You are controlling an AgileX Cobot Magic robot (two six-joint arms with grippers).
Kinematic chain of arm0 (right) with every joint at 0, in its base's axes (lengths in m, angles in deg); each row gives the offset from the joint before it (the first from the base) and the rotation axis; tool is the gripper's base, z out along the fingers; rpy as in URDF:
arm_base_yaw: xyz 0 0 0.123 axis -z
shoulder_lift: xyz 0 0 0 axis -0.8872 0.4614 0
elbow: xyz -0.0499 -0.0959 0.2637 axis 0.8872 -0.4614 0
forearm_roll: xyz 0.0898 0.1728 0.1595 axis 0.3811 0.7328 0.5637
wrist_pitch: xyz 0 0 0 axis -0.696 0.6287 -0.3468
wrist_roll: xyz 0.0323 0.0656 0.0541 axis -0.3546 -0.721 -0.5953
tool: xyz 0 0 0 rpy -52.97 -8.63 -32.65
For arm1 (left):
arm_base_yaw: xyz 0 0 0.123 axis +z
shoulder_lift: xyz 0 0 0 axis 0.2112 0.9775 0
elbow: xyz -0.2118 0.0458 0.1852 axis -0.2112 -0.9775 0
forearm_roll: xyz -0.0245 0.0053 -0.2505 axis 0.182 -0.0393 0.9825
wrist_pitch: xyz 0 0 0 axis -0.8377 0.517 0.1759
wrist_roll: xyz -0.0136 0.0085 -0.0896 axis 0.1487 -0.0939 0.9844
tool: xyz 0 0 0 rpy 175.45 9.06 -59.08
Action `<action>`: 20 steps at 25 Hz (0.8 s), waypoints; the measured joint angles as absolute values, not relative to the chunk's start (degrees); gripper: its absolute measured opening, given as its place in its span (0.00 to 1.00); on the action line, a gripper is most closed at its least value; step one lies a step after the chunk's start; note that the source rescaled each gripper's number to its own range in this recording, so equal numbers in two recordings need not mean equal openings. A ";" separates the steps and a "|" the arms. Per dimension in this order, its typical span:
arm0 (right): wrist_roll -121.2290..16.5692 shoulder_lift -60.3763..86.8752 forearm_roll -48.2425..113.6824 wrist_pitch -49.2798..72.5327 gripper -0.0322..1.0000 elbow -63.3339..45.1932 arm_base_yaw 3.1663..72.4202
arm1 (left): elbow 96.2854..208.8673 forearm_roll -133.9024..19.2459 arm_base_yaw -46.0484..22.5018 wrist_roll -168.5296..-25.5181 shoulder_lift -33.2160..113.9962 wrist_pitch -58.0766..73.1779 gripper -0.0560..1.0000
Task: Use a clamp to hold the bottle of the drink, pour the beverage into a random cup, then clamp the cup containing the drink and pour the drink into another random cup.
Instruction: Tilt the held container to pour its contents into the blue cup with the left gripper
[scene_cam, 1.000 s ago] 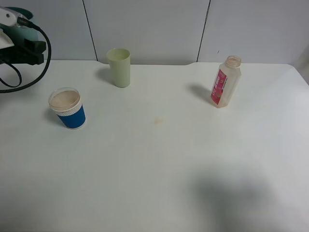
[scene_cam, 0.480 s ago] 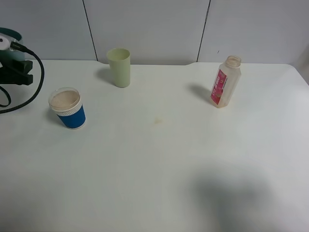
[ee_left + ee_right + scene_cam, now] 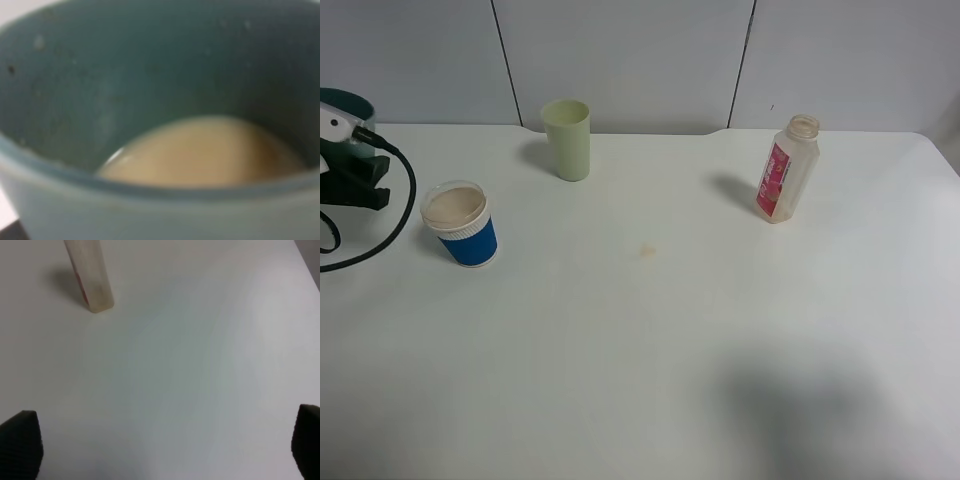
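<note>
Evidently late in the pour sequence: teal cup gripped at the table's far left edge, blue cup holding tan liquid.

Left gripper is clenched on the teal cup, left of the blue cup and apart from it; beverage is seen pooled in the teal cup's bottom. Right gripper is spread wide with nothing held, over bare table near the bottle, which stands upright and looks nearly drained. Pale green tumbler stands at the back. Risks judged: leftover liquid could be slopped if the cup is set down tilted or let go early — a small tan spot is noted mid-table. The cable loops close to the blue cup and could drag it.
</note>
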State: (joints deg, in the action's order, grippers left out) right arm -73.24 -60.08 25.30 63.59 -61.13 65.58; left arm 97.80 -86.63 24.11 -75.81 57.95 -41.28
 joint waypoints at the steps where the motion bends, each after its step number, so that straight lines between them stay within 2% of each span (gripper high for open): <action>1: -73.24 -60.08 25.30 63.59 1.00 -61.13 65.58 | 97.35 -87.88 24.11 -76.02 57.90 -41.27 0.06; 7: -73.24 -60.08 25.30 63.59 1.00 -61.13 65.58 | 96.94 -97.77 24.89 -74.19 57.90 -41.36 0.06; 12: -73.24 -60.08 25.30 63.59 1.00 -61.13 65.58 | 96.94 -104.72 29.25 -72.39 57.90 -41.36 0.06; 20: -73.24 -60.08 25.30 63.59 1.00 -61.13 65.58 | 96.94 -108.29 31.56 -72.11 57.90 -42.65 0.06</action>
State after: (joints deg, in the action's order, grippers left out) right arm -73.24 -60.08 25.30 63.59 -61.13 65.58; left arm 96.94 -108.29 31.56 -72.11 57.90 -42.65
